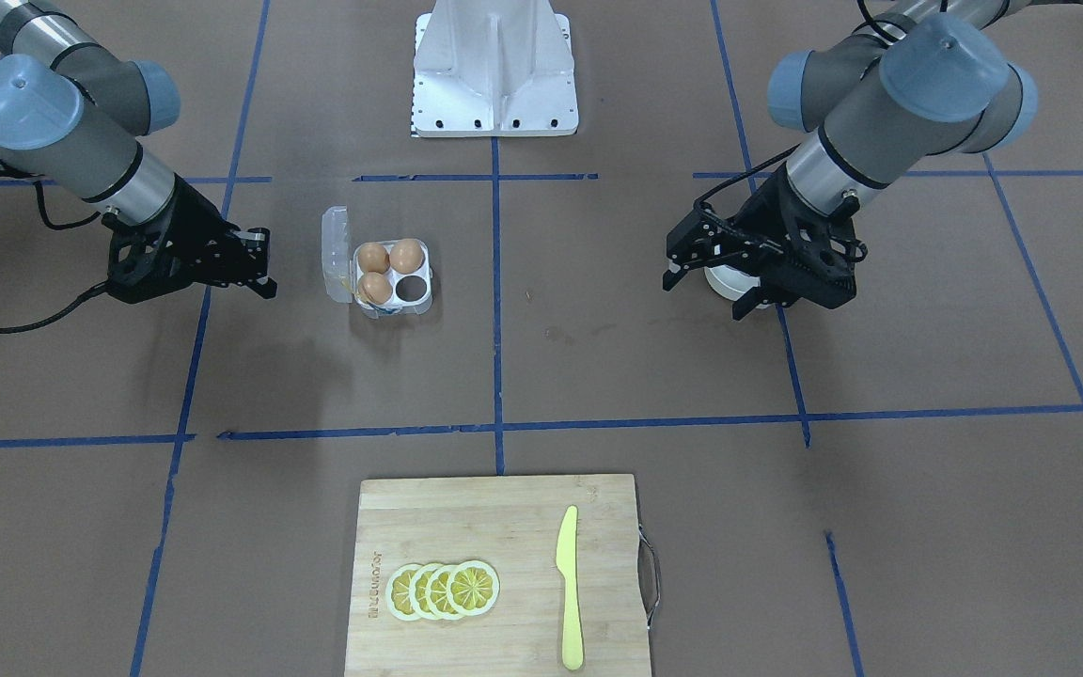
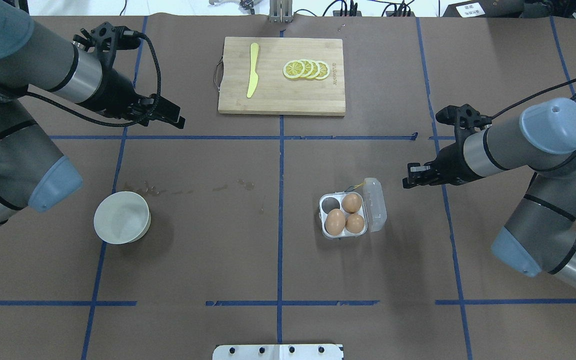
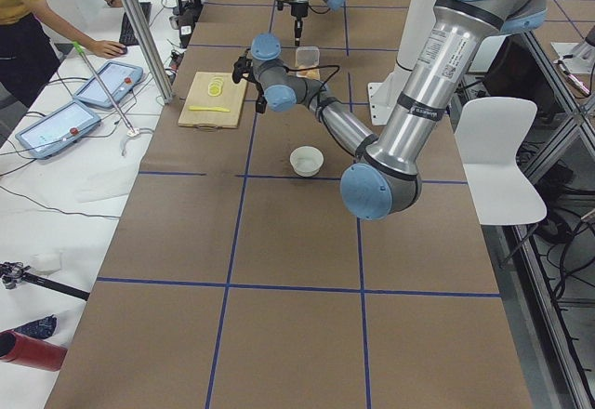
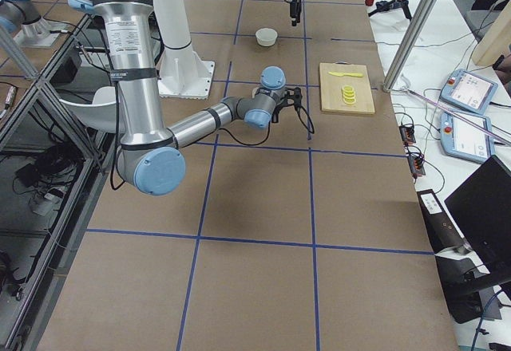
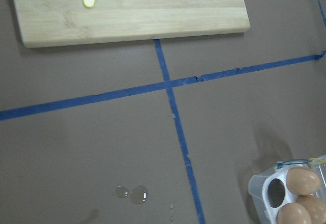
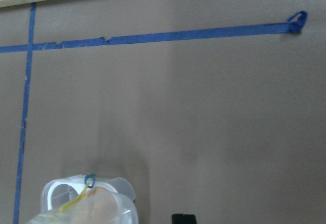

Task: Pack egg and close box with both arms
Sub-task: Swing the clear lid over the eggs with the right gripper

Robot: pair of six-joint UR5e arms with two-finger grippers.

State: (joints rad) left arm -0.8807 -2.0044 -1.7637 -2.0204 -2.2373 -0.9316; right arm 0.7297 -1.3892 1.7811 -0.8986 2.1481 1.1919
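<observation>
The clear four-cell box [image 2: 344, 216] stands open on the table, its lid [image 2: 374, 204] flipped out to one side. Three tan-brown eggs lie in its cells, one of them here [image 2: 335, 221]; one cell [image 2: 330, 203] is empty. The box also shows in the front view [image 1: 391, 273] and the left wrist view [image 5: 288, 196]. My right gripper [image 2: 408, 177] hovers nearly closed and empty just beyond the lid. My left gripper [image 2: 177, 117] is open and empty, far from the box and up above the table, beyond the white bowl.
A round white bowl [image 2: 121, 217] stands empty on my left side. A wooden cutting board [image 2: 281, 75] at the far edge carries a yellow knife [image 2: 252, 70] and lemon slices [image 2: 306, 69]. The white stand [image 1: 494, 70] is at my base. Blue tape lines cross the brown table.
</observation>
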